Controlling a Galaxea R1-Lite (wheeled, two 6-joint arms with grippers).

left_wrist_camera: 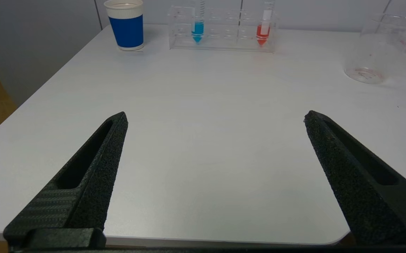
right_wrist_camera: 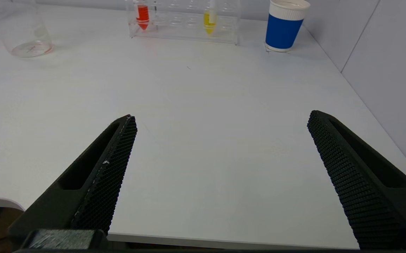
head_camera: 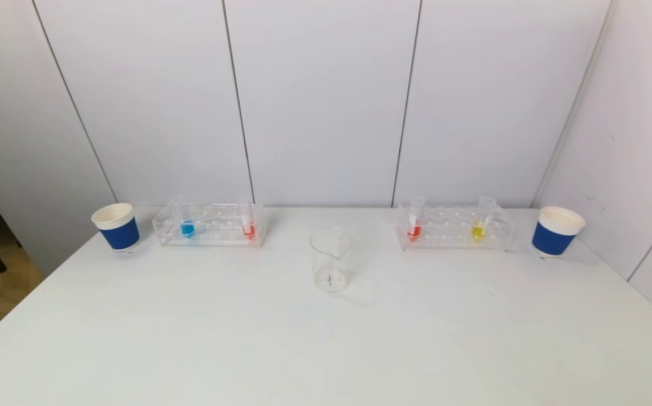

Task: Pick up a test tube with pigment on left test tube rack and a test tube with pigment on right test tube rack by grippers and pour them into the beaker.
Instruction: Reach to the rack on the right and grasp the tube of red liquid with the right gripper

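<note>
A clear left test tube rack (head_camera: 208,224) at the back left holds a tube of blue pigment (head_camera: 187,227) and a tube of red pigment (head_camera: 248,228). The right test tube rack (head_camera: 454,226) holds a red tube (head_camera: 414,228) and a yellow tube (head_camera: 478,228). An empty glass beaker (head_camera: 330,259) stands between them, a little nearer. Neither arm shows in the head view. My left gripper (left_wrist_camera: 215,117) hangs open over the table's near edge, far from its rack (left_wrist_camera: 222,30). My right gripper (right_wrist_camera: 220,117) is likewise open and empty, far from its rack (right_wrist_camera: 185,23).
A blue-and-white paper cup (head_camera: 116,226) stands left of the left rack, and another cup (head_camera: 556,230) stands right of the right rack. White wall panels rise right behind the racks and along the table's right side. The white table (head_camera: 326,349) drops off at its left edge.
</note>
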